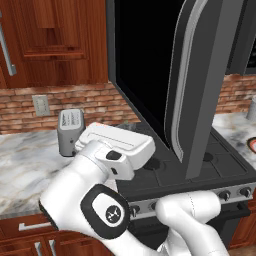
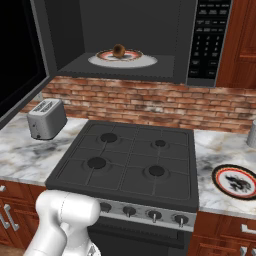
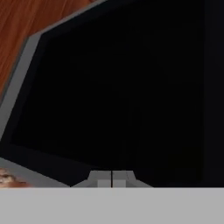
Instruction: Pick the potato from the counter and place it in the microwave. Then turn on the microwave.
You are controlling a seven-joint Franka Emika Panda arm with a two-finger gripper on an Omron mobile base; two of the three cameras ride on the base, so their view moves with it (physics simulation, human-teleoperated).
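Shut fingers (image 3: 112, 178) at door glass (image 3: 118, 96), potato (image 2: 118, 50) inside microwave (image 2: 150, 40)

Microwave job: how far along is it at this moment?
Done: the potato sits on the plate inside the microwave, no longer on the counter. In hand: the door stands wide open, and the claw, shut and empty, faces its black glass in the hand view, seemingly about to push it. Left: close the door, then press a button on the control panel to start it.
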